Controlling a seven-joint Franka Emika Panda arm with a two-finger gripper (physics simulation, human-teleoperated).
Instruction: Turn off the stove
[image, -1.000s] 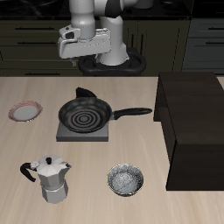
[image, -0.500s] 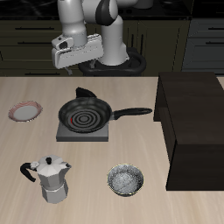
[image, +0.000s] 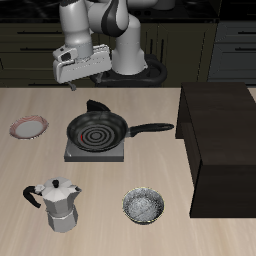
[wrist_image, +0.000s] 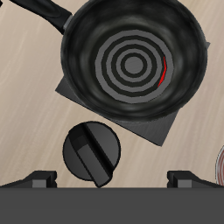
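The stove (image: 77, 152) is a flat dark-grey slab near the middle of the table, mostly covered by a black frying pan (image: 97, 130) with a ringed base. Its round dark knob (image: 96, 105) sits at the slab's back edge. My gripper (image: 76, 78) hangs high above the table, behind the stove and off toward the pink plate's side, apart from everything. In the wrist view the stove (wrist_image: 154, 128), the pan (wrist_image: 133, 63) and the knob (wrist_image: 93, 152) show below my gripper (wrist_image: 112, 179). Its fingers are spread wide and hold nothing. A thin red streak shows inside the pan.
A silver moka pot (image: 60, 205) and a small metal bowl (image: 144, 207) stand near the front edge. A pink plate (image: 28, 127) lies beside the stove. A large dark brown cabinet (image: 220, 140) fills the other side, and the pan's handle (image: 150, 128) points toward it.
My gripper has swung sideways toward the pink plate's side and a little lower. Nothing on the table has moved.
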